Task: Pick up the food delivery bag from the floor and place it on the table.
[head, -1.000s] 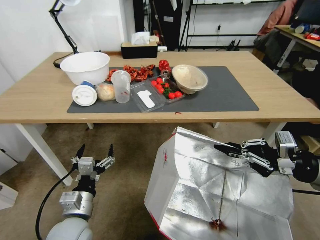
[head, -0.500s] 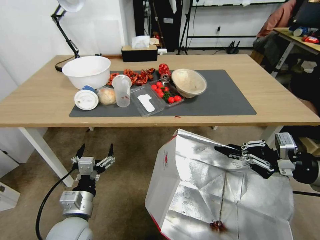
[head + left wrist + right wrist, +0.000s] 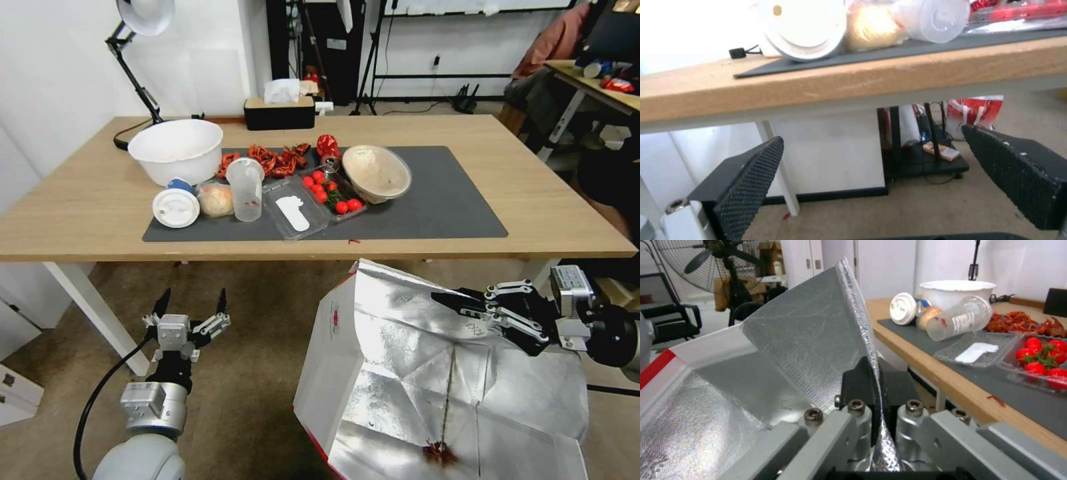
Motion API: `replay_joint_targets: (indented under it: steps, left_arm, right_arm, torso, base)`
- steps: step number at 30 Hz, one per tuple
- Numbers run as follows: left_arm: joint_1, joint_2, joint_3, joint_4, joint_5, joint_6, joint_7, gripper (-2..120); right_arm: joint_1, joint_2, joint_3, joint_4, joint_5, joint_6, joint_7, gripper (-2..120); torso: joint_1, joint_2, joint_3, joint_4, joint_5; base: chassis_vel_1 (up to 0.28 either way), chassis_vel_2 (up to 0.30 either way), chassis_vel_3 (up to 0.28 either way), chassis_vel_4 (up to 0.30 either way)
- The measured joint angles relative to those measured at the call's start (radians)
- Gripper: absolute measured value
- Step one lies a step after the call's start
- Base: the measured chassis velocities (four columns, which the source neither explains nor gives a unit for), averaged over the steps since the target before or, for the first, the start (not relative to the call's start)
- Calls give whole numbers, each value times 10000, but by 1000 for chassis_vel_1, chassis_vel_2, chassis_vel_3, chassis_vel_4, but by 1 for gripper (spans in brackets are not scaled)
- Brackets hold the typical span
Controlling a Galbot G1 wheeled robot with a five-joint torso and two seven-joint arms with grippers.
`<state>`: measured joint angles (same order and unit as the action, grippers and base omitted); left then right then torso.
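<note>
shiny crinkled foil lines the paper bag (image 3: 427,373); matt wood table (image 3: 533,200)

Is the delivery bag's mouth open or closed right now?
Open. The food delivery bag gapes, its silver foil lining exposed down to the bottom; the right gripper pinches its rim.

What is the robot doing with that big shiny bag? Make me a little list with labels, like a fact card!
Bag: the food delivery bag is lifted in front of the table, mouth open, silver lining showing
Holder: right end effector, shut on the bag's top edge
Other arm: left end effector, open, empty, low above the floor
Bag on table yet: no, it hangs below the tabletop's near edge
Table: white bowl, clear cup, tray of tomatoes on a dark mat
</note>
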<state>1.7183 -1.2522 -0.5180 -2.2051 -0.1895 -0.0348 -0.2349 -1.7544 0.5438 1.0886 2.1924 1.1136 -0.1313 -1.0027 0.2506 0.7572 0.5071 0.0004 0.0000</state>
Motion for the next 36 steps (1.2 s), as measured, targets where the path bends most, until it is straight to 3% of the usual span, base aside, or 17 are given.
replay_joint_targets:
  steps: [36]
  left_arm:
    - [-61, 12, 150, 80, 59, -36, 29, 100]
  right_arm:
    - [-65, 192, 5, 119, -66, 19, -81, 0]
  torso:
    - [688, 1635, 949, -2, 0]
  base:
    - [0, 0, 0, 0]
